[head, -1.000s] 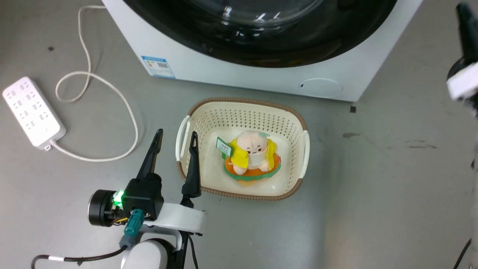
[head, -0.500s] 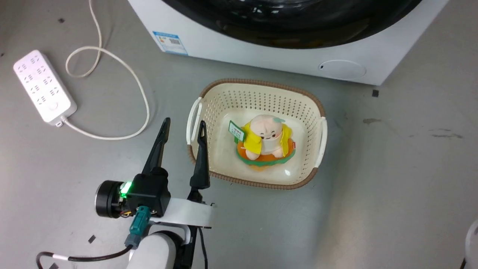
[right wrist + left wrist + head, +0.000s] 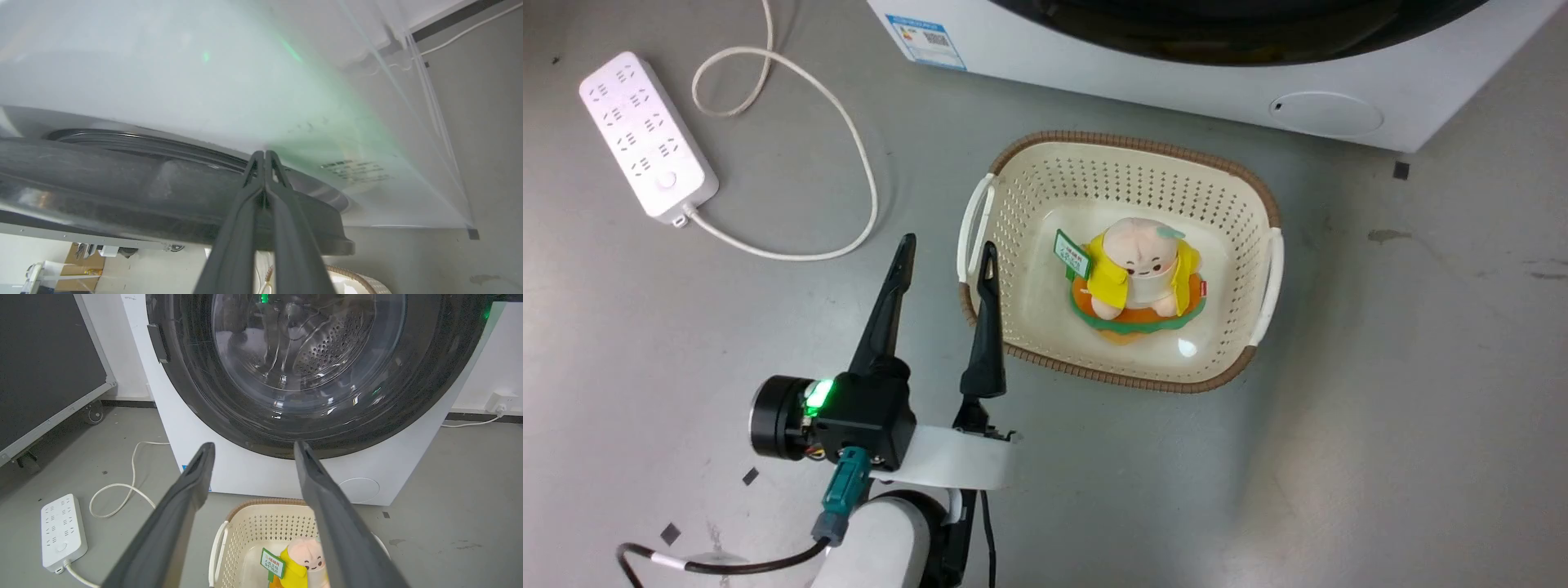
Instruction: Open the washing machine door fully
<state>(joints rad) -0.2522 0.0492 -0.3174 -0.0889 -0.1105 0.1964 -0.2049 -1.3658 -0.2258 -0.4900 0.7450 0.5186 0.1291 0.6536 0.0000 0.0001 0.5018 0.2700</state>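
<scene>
Washing machine door [image 3: 122, 192] rim beside pinched right tool [image 3: 264, 157]

Head view: washing machine door [image 3: 1258, 41] cut by the top edge, only a dark lower arc in frame. Blue sticker [image 3: 925, 39] print too small to read.

Left wrist view: door top out of frame. Left gripper [image 3: 253, 445], fingers apart, covers part of the basket [image 3: 261, 510] and plush toy [image 3: 304, 555]. Toy's tag [image 3: 273, 563] unreadable.

Right wrist view: white machine front [image 3: 163, 73] blurred, its label [image 3: 355, 171] illegible. Right gripper [image 3: 264, 157] fingers pressed together at the door rim; contact cannot be told.
</scene>
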